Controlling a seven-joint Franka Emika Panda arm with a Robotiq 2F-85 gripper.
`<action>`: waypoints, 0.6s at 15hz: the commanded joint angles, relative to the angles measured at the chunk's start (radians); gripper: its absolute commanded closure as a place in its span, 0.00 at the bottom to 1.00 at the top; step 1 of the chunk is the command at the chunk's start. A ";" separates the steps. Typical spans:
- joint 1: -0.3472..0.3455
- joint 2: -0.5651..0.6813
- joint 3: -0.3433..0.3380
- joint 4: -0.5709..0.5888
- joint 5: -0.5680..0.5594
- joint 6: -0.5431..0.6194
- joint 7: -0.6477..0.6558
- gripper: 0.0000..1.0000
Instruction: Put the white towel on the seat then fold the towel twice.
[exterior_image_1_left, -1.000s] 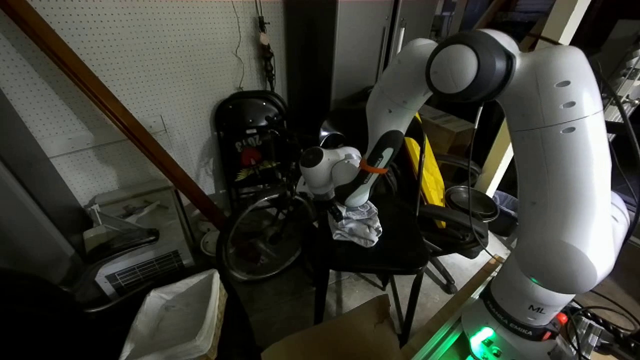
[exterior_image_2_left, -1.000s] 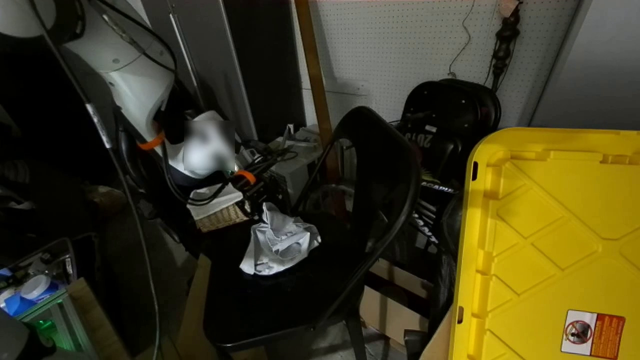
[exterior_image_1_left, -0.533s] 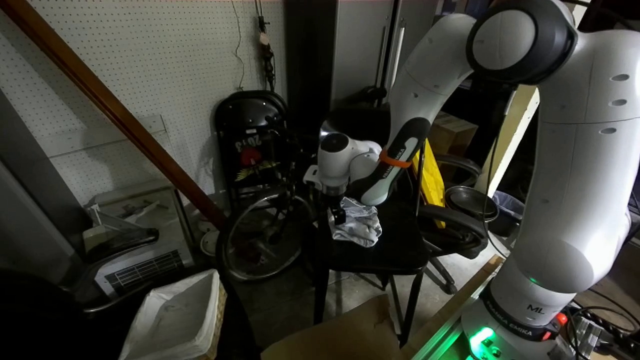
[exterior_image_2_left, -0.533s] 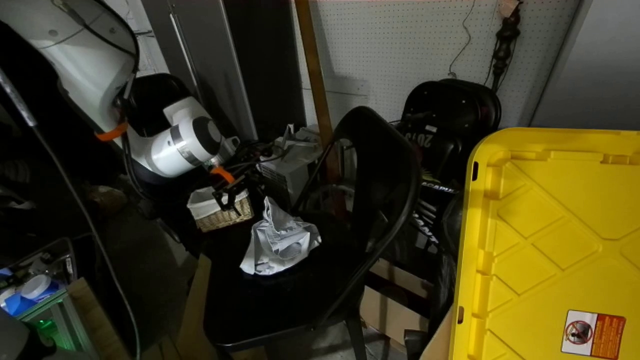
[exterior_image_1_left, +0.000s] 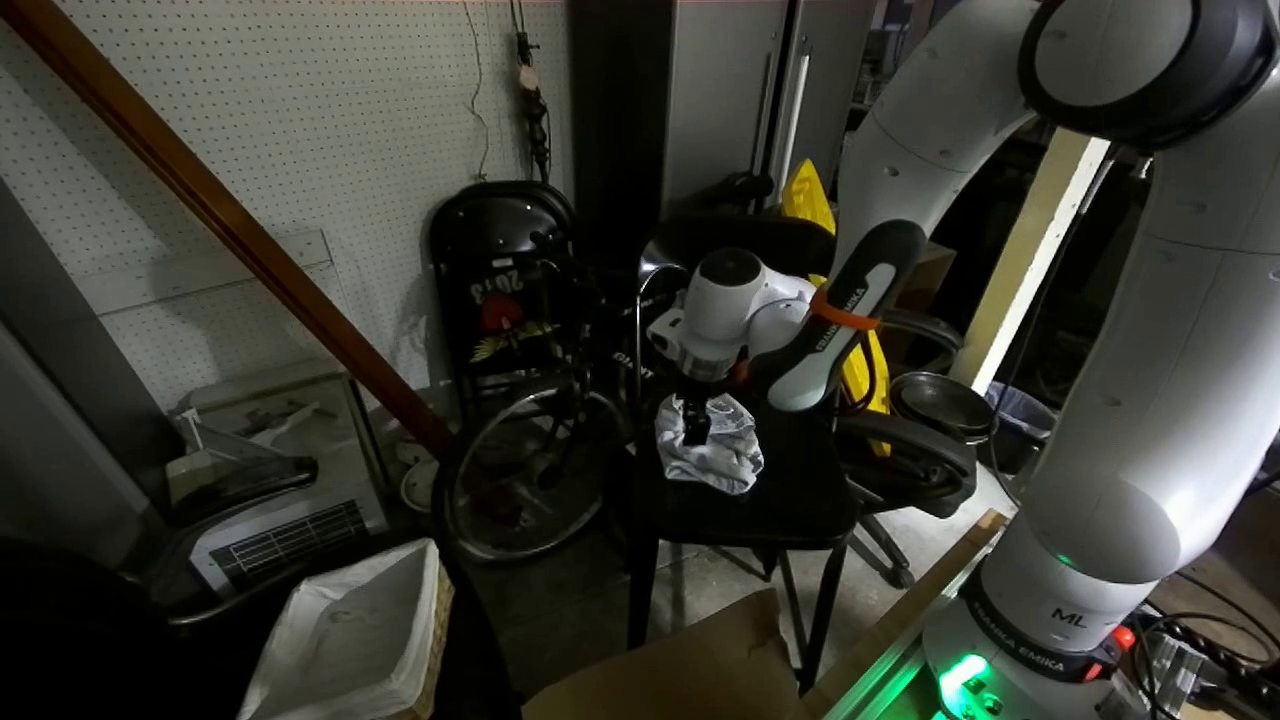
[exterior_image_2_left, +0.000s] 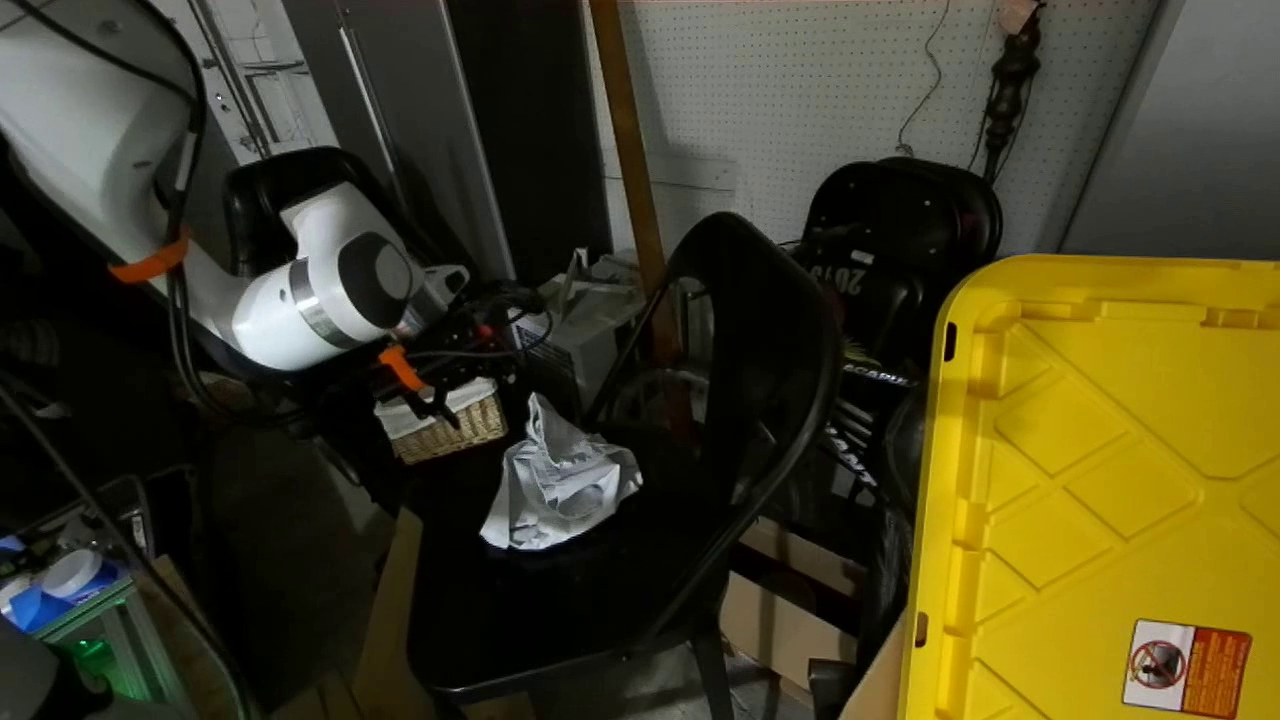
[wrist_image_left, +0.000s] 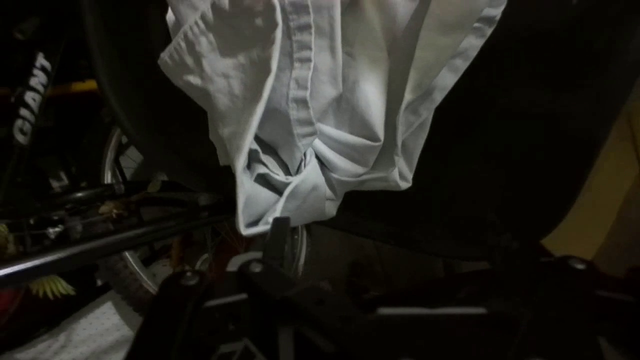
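Note:
The white towel (exterior_image_1_left: 730, 460) lies crumpled on the black seat (exterior_image_1_left: 800, 500), with one corner standing up in a peak. It also shows in an exterior view (exterior_image_2_left: 565, 490) on the seat (exterior_image_2_left: 540, 620), and in the wrist view (wrist_image_left: 350, 100) at the top. My gripper (exterior_image_1_left: 696, 425) is above the seat; in an exterior view the gripper (exterior_image_2_left: 440, 405) is apart from the towel, to its left. In the wrist view the gripper (wrist_image_left: 395, 230) has its left finger overlapping the towel's lower edge in the picture; the right finger is very dark. The fingers are apart with nothing between them.
The chair's backrest (exterior_image_2_left: 770, 320) rises beside the seat. A large yellow lid (exterior_image_2_left: 1100, 450) stands near the chair. A bicycle wheel (exterior_image_1_left: 540, 480), a lined basket (exterior_image_1_left: 340, 640), a cardboard sheet (exterior_image_1_left: 690, 660) and an office chair's armrest (exterior_image_1_left: 905, 450) surround it.
My gripper has moved away from the towel's peak, rightward in an exterior view and leftward and back in an exterior view. The towel stays in the same place on the seat.

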 joint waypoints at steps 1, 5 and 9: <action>-0.017 -0.055 -0.023 -0.048 0.046 0.013 0.115 0.00; -0.024 -0.072 -0.044 -0.047 0.080 0.012 0.255 0.00; -0.023 -0.088 -0.064 -0.031 0.057 0.025 0.406 0.26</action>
